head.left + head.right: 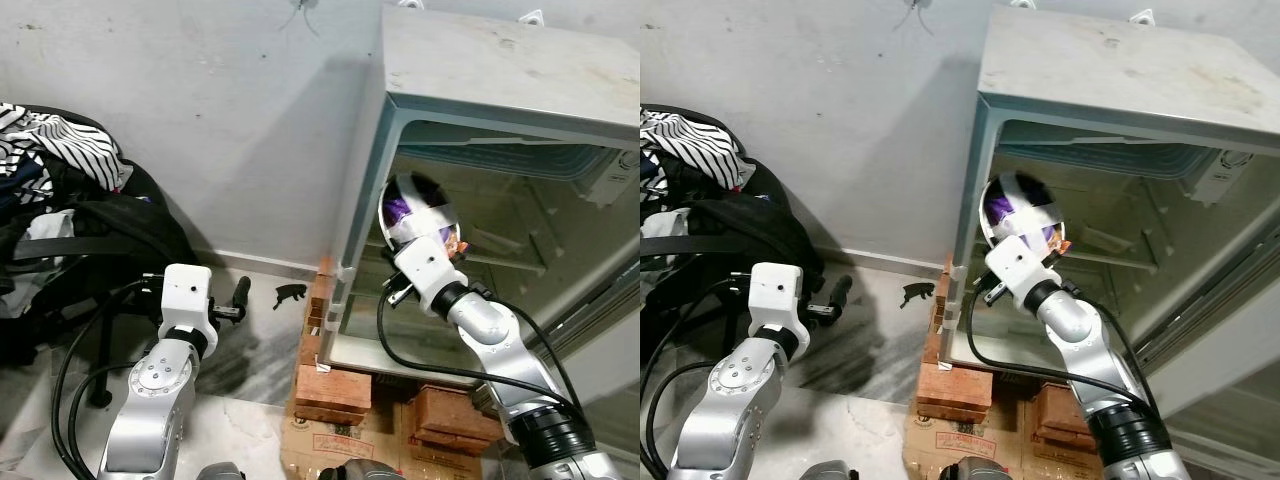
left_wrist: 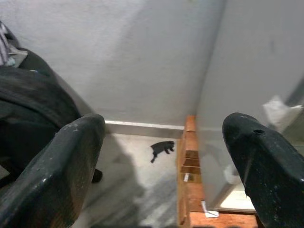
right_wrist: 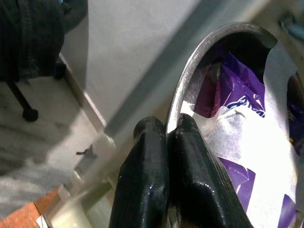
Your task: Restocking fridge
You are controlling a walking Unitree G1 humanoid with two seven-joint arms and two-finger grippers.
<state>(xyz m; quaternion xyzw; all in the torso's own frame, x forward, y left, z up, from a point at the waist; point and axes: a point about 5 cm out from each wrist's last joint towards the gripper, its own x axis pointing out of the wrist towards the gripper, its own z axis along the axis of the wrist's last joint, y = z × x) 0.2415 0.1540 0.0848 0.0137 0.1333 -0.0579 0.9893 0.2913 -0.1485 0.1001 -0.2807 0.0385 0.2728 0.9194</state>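
The left hand (image 2: 161, 156) hangs idle with its fingers spread wide, high over the floor beside the brick-propped fridge (image 1: 480, 70). The right hand (image 3: 166, 137) pinches the rim of a steel bowl (image 1: 420, 205) of purple packets strapped with white tape, held tilted at the fridge's open mouth. The bowl looks rigid, light and slick-rimmed, so the edge pinch could let it swing.

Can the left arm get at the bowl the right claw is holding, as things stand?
Probably not directly. The left claw hangs open over the floor outside the fridge, whose side wall stands between it and the bowl, pinched by the right claw at the fridge opening.
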